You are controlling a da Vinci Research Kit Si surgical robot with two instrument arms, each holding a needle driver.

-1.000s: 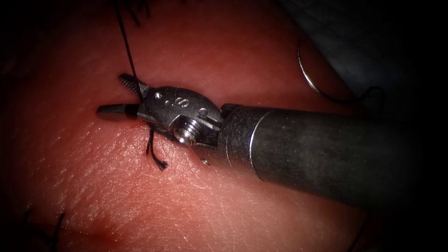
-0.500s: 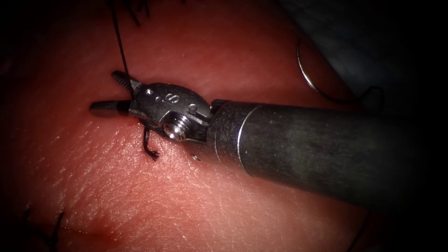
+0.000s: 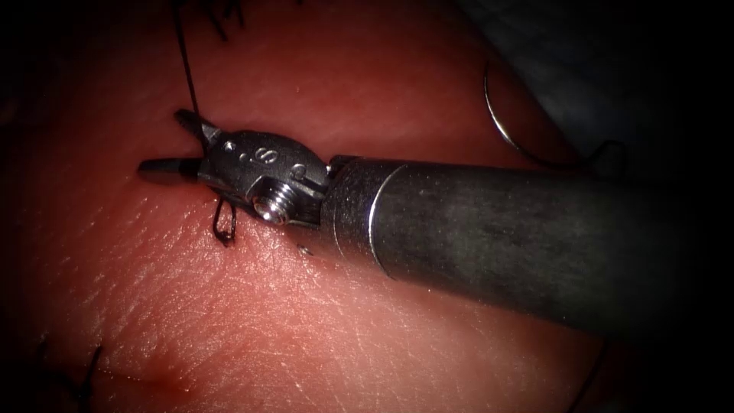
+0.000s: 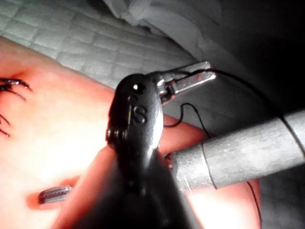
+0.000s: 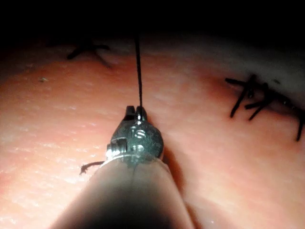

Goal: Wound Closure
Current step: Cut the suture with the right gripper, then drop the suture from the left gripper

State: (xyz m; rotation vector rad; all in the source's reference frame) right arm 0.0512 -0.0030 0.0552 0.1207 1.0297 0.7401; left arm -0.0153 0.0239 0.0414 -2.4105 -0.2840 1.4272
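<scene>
Right tool (image 3: 172, 145) shifted left, jaws parted around thread (image 3: 185, 69).

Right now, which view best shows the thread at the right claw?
Endoscope view: the thread runs between the right claw's open jaws; the needle lies free. Right wrist view shows thread rising from the claw end-on; left wrist view shows the left claw parted around it.

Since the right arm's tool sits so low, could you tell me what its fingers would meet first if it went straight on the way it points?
Probably bare tissue. The right tool, jaws open with the taut thread between them, points toward the endoscope view's left; depth is unclear. The needle lies behind it.
</scene>
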